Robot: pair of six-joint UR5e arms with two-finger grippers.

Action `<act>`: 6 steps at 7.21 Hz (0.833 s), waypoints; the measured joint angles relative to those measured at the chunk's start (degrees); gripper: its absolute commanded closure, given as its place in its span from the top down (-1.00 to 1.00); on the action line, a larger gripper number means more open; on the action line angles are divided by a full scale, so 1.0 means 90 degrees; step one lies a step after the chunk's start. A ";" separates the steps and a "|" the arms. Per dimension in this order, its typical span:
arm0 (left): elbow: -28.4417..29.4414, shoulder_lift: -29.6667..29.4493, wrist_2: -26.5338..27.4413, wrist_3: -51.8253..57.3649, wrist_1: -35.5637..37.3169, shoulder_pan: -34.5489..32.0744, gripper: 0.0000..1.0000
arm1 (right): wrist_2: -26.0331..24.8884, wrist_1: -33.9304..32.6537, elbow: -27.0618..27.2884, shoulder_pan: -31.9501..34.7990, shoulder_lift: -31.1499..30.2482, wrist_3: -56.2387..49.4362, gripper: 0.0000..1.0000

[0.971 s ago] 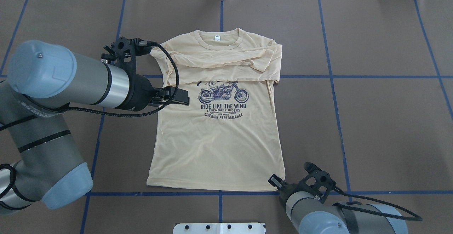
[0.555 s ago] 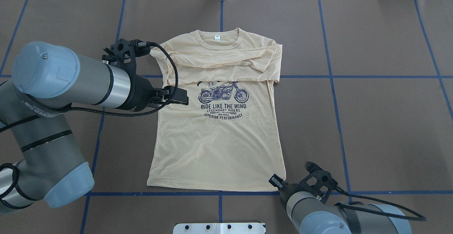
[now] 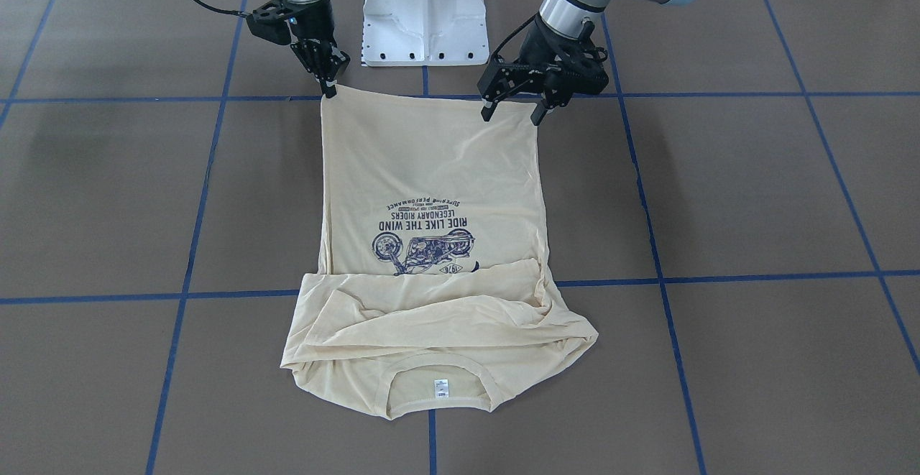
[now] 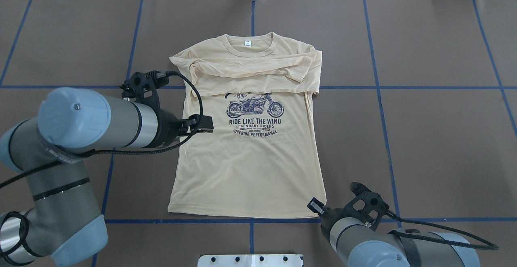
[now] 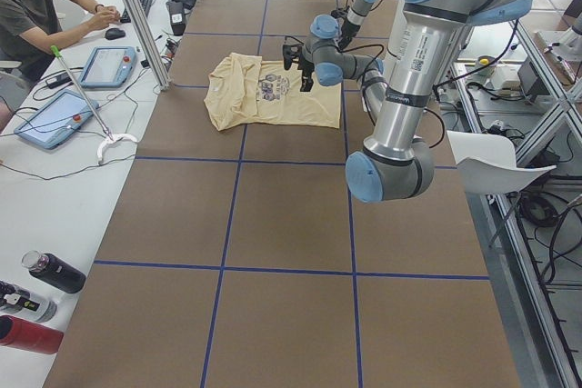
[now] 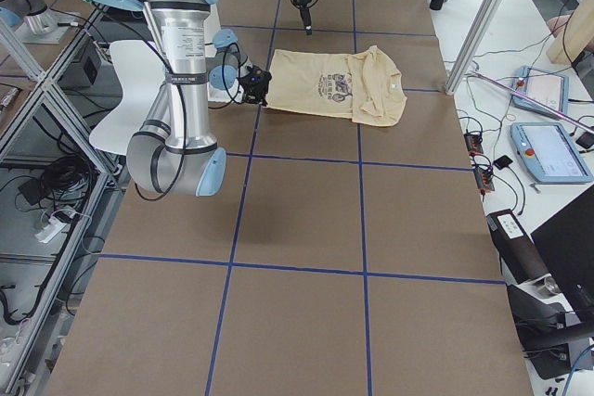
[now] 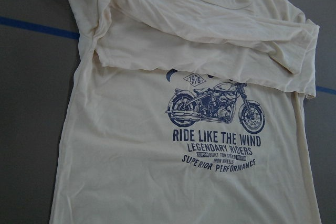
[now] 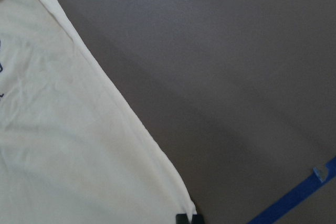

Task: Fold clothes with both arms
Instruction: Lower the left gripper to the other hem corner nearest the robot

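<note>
Shirt: pale cream-yellow long-sleeved thin T-shirt (image 4: 246,170) lying flat and print-up on the brown table (image 4: 424,137), about midway between the two arms. Both sleeves (image 4: 250,71) are already folded in across the chest.
Long axis: runs straight away from the robot, with the collar (image 4: 250,51) at the far end and the hem (image 4: 246,215) at the near end. So I'd guess the fold left to do is hem up to collar.
Right end effector (image 3: 328,88): down at the hem corner on the robot's right (image 4: 324,202), fingers drawn together. Looks to me like it's pinching that corner, since the wrist view has the corner sitting right at a black fingertip.
Left end effector (image 3: 512,117): fingers spread apart and holding nothing. It hangs in the air over the shirt's left edge, roughly level with the navy motorcycle print (image 4: 254,107).
Key relation: the free hem corner on the robot's left (image 4: 169,209) is below the left end effector and back toward the robot's base. The left arm is clearly the nearer one.
Next move (my guess): the left comes back and down onto that corner, so both corners can lift together.
Watch out: the fabric is thin, so it'd be easy to grab only the top layer.
</note>
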 measured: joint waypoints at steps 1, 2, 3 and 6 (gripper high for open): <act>-0.0122 0.0211 0.0354 -0.0396 0.0029 0.0420 0.77 | 0.0003 -0.0001 0.0001 0.0003 -0.0006 -0.0004 -1.00; -0.0206 0.0343 0.0609 -0.0706 0.0140 0.0812 0.62 | 0.0005 -0.0001 0.0002 0.0007 0.0000 -0.0005 -1.00; -0.0250 0.0393 0.0731 -0.0854 0.0417 0.1112 0.42 | 0.0003 -0.0001 0.0002 0.0009 0.0018 -0.0006 -1.00; -0.0235 0.0737 0.0809 -0.1057 0.0876 0.1590 0.26 | -0.0004 -0.0001 0.0009 0.0002 0.0056 -0.0006 -1.00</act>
